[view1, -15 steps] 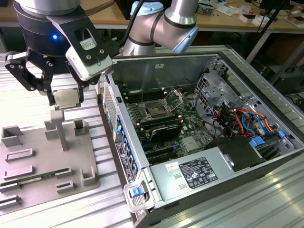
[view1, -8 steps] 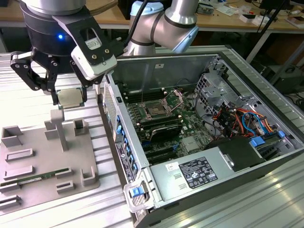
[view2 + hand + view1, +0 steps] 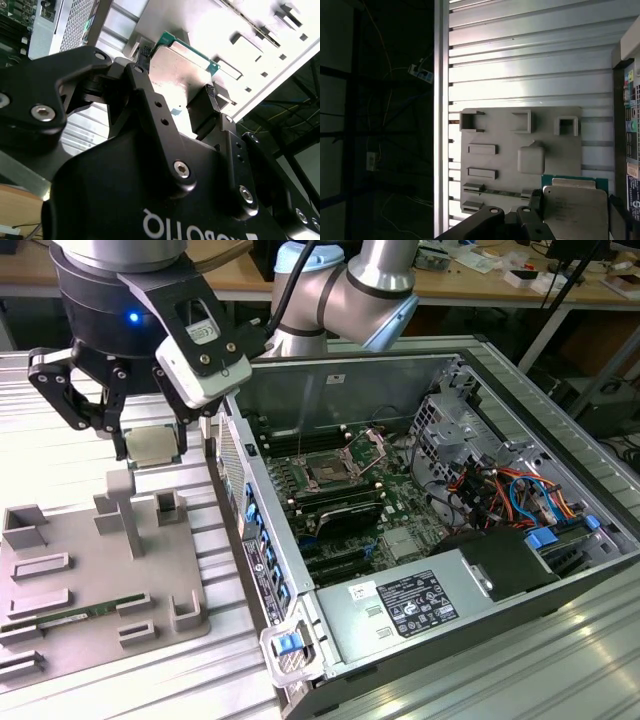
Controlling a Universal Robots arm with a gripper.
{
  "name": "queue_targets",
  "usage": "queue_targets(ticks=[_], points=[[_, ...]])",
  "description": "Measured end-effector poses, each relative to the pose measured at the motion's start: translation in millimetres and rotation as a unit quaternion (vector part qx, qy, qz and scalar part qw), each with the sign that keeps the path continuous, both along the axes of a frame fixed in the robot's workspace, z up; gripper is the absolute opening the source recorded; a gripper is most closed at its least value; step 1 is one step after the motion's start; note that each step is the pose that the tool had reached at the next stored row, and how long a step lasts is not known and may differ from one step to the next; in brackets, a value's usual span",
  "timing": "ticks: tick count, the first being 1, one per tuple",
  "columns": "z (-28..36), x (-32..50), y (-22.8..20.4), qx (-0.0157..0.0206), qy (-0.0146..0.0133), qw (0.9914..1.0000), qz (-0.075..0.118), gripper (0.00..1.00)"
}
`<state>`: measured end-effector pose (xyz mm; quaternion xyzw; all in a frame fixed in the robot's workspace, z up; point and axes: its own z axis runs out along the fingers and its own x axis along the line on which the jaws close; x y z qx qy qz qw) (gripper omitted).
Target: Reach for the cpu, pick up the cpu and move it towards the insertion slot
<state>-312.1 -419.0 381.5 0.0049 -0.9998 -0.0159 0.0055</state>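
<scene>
In the exterior view the hand (image 3: 152, 443) is closed on the cpu (image 3: 150, 447), one finger at each of two opposite edges. It holds the chip flat in the air well above the far end of the grey tray (image 3: 75, 560) on the ribbed surface (image 3: 40, 455). The insertion slot (image 3: 328, 473) sits well apart towards the exterior view's right, inside the open computer case (image 3: 340, 380), with its metal frame raised. The case's side wall (image 3: 262, 560) stands between the chip and the socket.

In the second wrist view the fingertips (image 3: 205, 107) pinch the cpu (image 3: 182, 65) from two sides. Its silvery top and green rim are plain to see, and the tray lies beyond it.

In the first wrist view the cpu (image 3: 575, 210) hangs over the tray's (image 3: 505, 135) edge, beside an empty square recess (image 3: 532, 159).

I judge the pick-up done and the carry towards the socket barely begun. That carry calls for height enough to clear the case wall, a level chip, and a firm grip that does not let it twist.
</scene>
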Motion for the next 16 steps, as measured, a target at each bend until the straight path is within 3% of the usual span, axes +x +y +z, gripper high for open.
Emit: queue_targets(ticks=[16], points=[[0.0, 9.6, 0.1, 0.0000, 0.0000, 1.00000, 0.000, 0.55]])
